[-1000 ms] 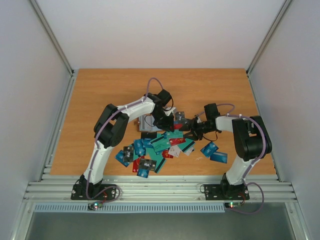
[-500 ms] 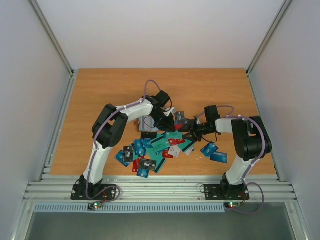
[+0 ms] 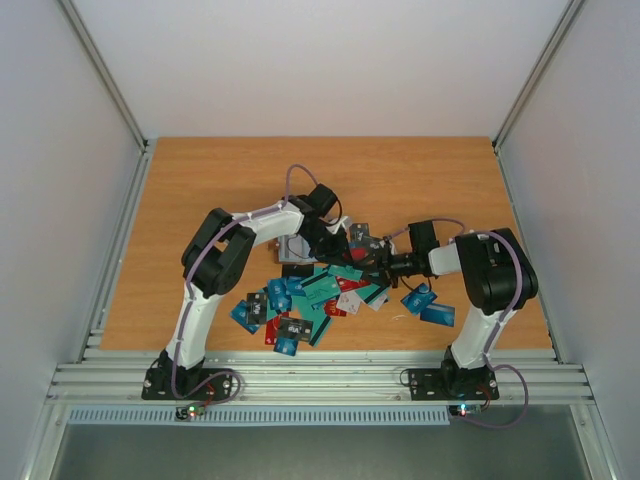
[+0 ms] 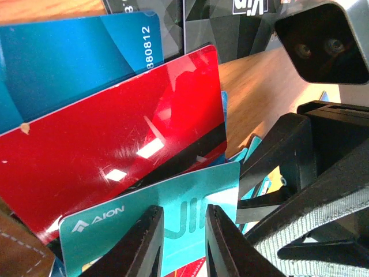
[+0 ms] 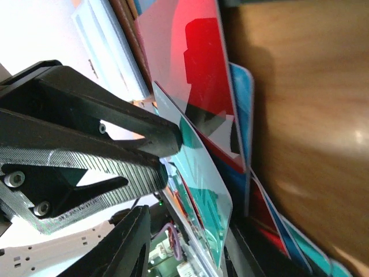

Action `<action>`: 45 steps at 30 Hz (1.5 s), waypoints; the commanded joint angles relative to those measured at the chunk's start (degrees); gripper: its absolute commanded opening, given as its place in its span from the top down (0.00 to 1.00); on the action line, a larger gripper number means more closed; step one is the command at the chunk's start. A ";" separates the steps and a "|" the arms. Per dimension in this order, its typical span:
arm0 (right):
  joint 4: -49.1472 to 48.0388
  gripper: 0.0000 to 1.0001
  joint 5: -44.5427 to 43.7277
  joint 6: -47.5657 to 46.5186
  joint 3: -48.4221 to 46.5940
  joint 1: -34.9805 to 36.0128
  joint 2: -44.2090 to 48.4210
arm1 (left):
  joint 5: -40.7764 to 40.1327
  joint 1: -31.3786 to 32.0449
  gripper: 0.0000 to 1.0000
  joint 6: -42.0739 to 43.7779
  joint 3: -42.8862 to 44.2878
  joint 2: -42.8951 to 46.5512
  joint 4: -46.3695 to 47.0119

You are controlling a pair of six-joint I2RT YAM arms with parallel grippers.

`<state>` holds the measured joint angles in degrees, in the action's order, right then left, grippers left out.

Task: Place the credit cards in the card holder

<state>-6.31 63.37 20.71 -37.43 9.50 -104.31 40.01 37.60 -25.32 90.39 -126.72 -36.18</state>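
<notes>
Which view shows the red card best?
Left wrist: the red card is large, face on, partly behind a teal card. Right wrist shows it obliquely, under glare. Top external: small and partly covered.

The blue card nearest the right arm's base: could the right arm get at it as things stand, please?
Probably yes: the blue card lies uncovered on the table, apart from the pile. The right tool, busy at the pile, must draw back first.

Robotics lab test cell: wooden tabletop (image 3: 200,180) boxed in by plain white panels (image 3: 320,60), aluminium rails (image 3: 320,380), bolted robot arms (image 3: 215,262).
</notes>
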 commanded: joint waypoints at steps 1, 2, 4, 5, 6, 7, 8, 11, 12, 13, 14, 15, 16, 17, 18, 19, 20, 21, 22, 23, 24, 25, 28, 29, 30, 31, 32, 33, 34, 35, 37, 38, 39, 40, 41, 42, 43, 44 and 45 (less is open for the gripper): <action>-9.47 0.68 -0.73 3.28 1.04 0.96 -2.89 | -0.83 1.38 0.77 -1.54 -3.41 -2.33 -0.62; -8.91 0.69 -1.17 2.79 0.98 0.98 -2.90 | -0.69 1.39 0.76 -1.77 -3.58 -2.37 -0.45; -7.17 0.71 -2.08 1.64 0.58 0.96 -3.28 | -0.38 1.34 0.77 -1.92 -3.77 -2.35 -0.28; -6.77 0.73 -2.45 1.43 0.57 1.01 -3.41 | -0.31 1.38 0.77 -1.88 -3.79 -2.30 -0.30; -6.62 0.75 -2.67 1.37 0.53 0.97 -3.60 | -0.21 1.38 0.77 -1.80 -3.84 -2.24 -0.39; -6.51 0.78 -2.91 1.43 0.44 0.98 -3.76 | -0.20 1.38 0.77 -1.69 -3.90 -2.11 -0.48; -6.06 0.80 -3.17 1.35 0.24 0.96 -3.81 | -0.19 1.40 0.77 -1.60 -3.97 -2.01 -0.54; -3.13 0.90 -3.79 0.20 -0.49 0.96 -3.69 | 0.10 1.40 0.77 -1.63 -3.80 -1.99 -0.16; -1.52 0.93 -4.05 -0.59 -0.94 0.96 -3.45 | 0.22 1.37 0.77 -1.86 -3.66 -1.85 -0.01; 0.25 0.97 -4.45 -1.39 -1.30 0.96 -3.15 | 0.24 1.40 0.77 -1.95 -3.49 -1.56 0.00; 1.96 0.99 -4.79 -2.32 -1.62 0.96 -2.59 | 0.12 1.34 0.77 -2.01 -3.35 -1.01 0.00; 3.47 0.99 -5.25 -2.99 -1.93 0.96 -2.04 | -0.11 1.25 0.77 -1.97 -3.09 -0.27 -0.24; 4.90 0.99 -5.55 -3.48 -2.20 0.96 -1.55 | -0.23 1.23 0.77 -1.89 -2.72 0.51 -0.72; 6.42 0.99 -5.70 -4.01 -2.55 0.96 -1.00 | -0.46 1.05 0.77 -1.71 -2.33 1.44 -1.18; 8.56 0.99 -5.88 -4.63 -2.92 0.96 -0.40 | -0.68 0.86 0.76 -1.54 -2.05 2.78 -1.58; 10.62 0.99 -6.08 -5.49 -3.44 0.96 0.50 | -0.91 0.68 0.75 -1.37 -1.71 3.80 -1.98; 14.06 0.99 -6.33 -6.70 -4.03 0.96 2.02 | -1.12 0.33 0.73 -1.19 -1.30 4.90 -2.48; 17.43 0.99 -6.71 -8.24 -4.89 0.96 3.26 | -1.26 0.05 0.73 -0.95 -0.78 6.04 -3.12; 20.93 0.99 -7.10 -10.22 -5.98 0.92 4.71 | -1.34 -0.37 0.71 -0.19 -0.14 7.17 -3.93; 24.49 0.99 -7.54 -12.20 -7.33 0.89 6.06 | -1.30 -0.93 0.70 0.40 0.48 8.37 -4.63; 28.20 0.99 -7.89 -14.48 -9.27 0.88 7.22 | -0.76 -1.42 0.68 1.41 1.18 9.38 -5.59; 31.34 0.99 -8.11 -16.65 -11.03 0.90 8.34 | -0.05 -2.08 0.66 2.40 2.06 10.37 -6.82; 37.29 0.99 -8.38 -19.73 -14.90 0.83 10.64 | 2.26 -4.05 0.61 8.23 5.06 13.12 -12.52; 37.40 0.99 -7.73 -19.59 -15.45 0.79 11.23 | 2.66 -4.59 0.60 11.56 6.20 13.95 -14.96; 37.54 0.99 -7.27 -19.26 -15.97 0.79 11.87 | 2.99 -5.17 0.59 13.84 7.19 14.97 -17.49; 37.61 0.99 -7.02 -18.91 -16.39 0.84 12.60 | 3.59 -5.70 0.57 17.04 7.98 15.89 -20.11; 37.78 0.99 -6.77 -18.73 -16.82 0.86 13.40 | 4.27 -6.36 0.56 19.56 8.38 16.86 -22.32; 38.18 0.99 -6.32 -18.74 -17.39 0.92 14.01 | 5.07 -7.07 0.55 23.30 8.55 17.86 -24.34; 38.89 0.99 -5.80 -19.11 -17.94 0.88 14.67 | 6.05 -7.75 0.54 25.54 8.57 18.71 -26.17; 39.92 0.99 -5.32 -19.71 -18.73 1.00 15.21 | 7.18 -8.27 0.53 28.53 8.68 19.69 -28.13; 42.95 0.99 -4.58 -23.42 -20.40 1.33 16.12 | 8.32 -8.88 0.52 33.92 8.57 21.53 -31.39; 44.20 0.99 -3.88 -24.59 -21.20 1.58 16.60 | 9.04 -9.20 0.52 35.72 7.75 22.91 -31.53; 45.18 0.99 -2.99 -25.74 -21.92 2.06 17.15 | 9.90 -9.41 0.51 36.29 6.52 24.35 -30.43; 45.88 0.99 -1.70 -26.86 -22.62 2.55 17.97 | 10.47 -9.47 0.51 36.09 4.90 25.88 -29.13; 46.88 0.99 -0.82 -28.08 -23.53 3.09 19.03 | 11.02 -9.48 0.51 35.37 3.49 27.31 -27.26; 48.51 0.99 -0.22 -29.56 -24.54 3.84 19.86 | 12.39 -9.48 0.51 34.56 1.95 28.71 -25.48; 49.92 0.99 0.29 -31.90 -26.12 4.68 20.48 | 13.57 -9.44 0.51 33.87 0.34 30.97 -22.47; 52.09 0.99 0.67 -33.33 -27.57 5.56 20.82 | 13.97 -9.41 0.51 33.17 -1.54 32.86 -19.81; 54.42 0.99 0.85 -37.09 -29.12 6.68 20.92 | 14.91 -9.39 0.51 31.89 -3.03 34.64 -17.48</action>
<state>39.44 60.12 -5.37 -60.93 12.82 -86.52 49.54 28.21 5.67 91.94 -98.67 -60.84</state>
